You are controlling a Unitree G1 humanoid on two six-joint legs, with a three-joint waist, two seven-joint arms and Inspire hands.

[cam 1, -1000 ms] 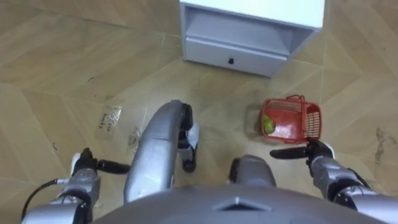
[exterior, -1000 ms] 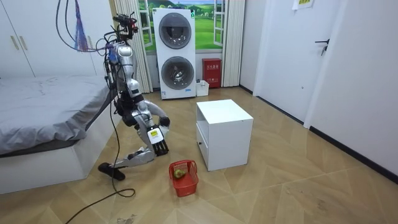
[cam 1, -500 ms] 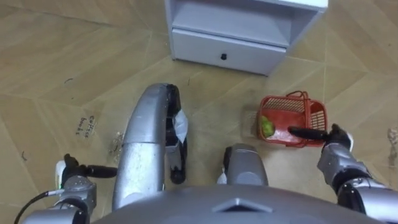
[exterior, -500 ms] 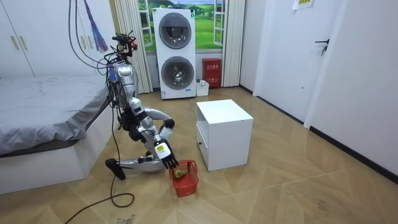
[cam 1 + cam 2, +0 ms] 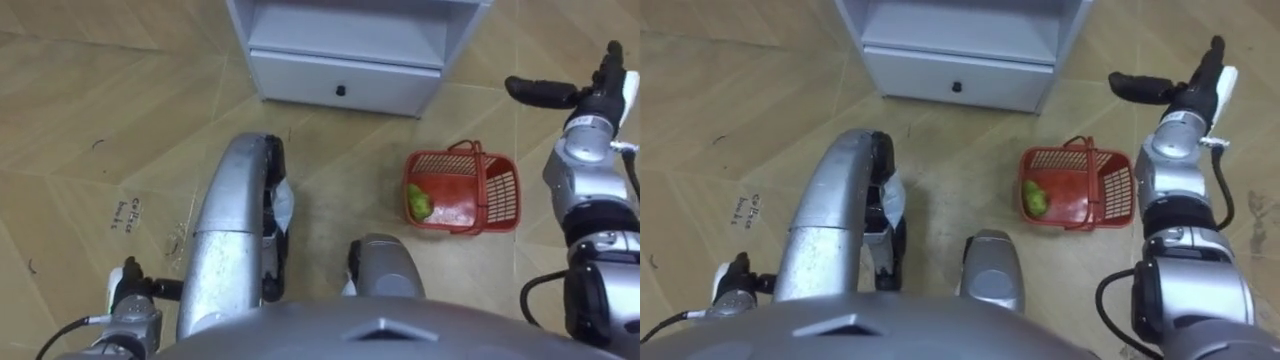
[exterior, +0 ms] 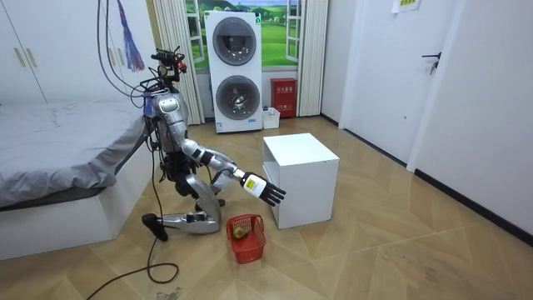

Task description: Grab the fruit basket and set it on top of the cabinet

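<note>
Fingers straight on the right hand [image 5: 592, 98], gripped nothing, hung high and well apart from the red basket [image 5: 503, 196]. Sat upright on the wooden floor [image 5: 80, 110], handle up, one green fruit [image 5: 420, 203] inside, near the front corner of the white cabinet [image 5: 350, 30] with its shut drawer [image 5: 300, 78]. Knelt low between bed [image 6: 58, 158] and cabinet. Showed the left hand [image 5: 128, 290] at the lower left, open and empty. Found scribbled floor marks [image 5: 128, 209] too small to read.
</note>
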